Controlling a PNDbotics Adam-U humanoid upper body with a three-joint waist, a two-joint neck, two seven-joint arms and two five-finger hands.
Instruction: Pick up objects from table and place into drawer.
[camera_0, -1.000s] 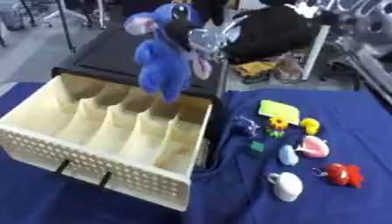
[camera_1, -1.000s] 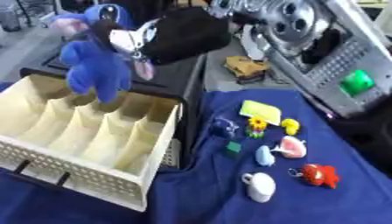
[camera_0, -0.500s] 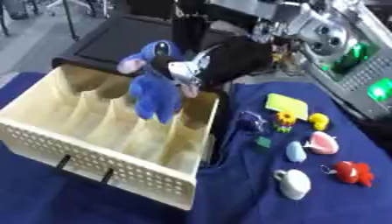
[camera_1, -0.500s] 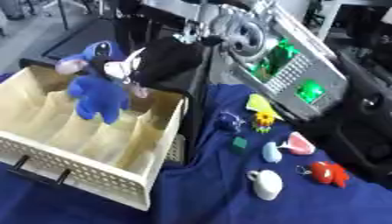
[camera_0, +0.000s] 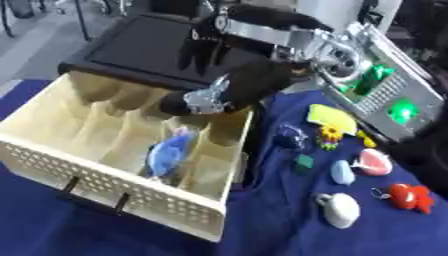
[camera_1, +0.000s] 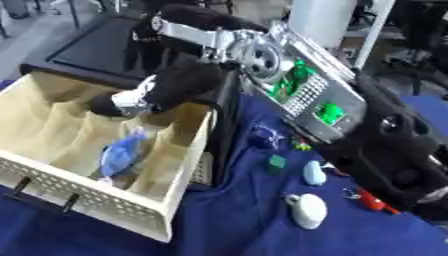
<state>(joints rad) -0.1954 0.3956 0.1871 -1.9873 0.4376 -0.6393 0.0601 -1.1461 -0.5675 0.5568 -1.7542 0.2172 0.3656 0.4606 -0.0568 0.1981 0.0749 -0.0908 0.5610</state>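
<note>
A blue plush toy (camera_0: 169, 152) lies in the cream drawer (camera_0: 52, 150), whose front is dotted with small holes and carries black handles. The bench (camera_0: 280, 220) wears a dark blue cloth. On it at the right of the frame: a yellow card (camera_0: 331, 114), a green cube (camera_0: 304, 163), a pale blue piece (camera_0: 342, 172), a pink piece (camera_0: 376, 162), a red figure (camera_0: 409, 196) and a white piece (camera_0: 339, 210).

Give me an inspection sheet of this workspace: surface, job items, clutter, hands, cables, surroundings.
Surface: blue cloth over the table.
Job's things: blue plush toy lying in the open drawer; yellow piece, red toy, white object and other small items on the cloth.
Clutter: nothing seen.
Hands: right hand above the drawer, fingers unclear; left hand not in view.
Cables: nothing seen.
Surroundings: black cabinet top behind the drawer.
</note>
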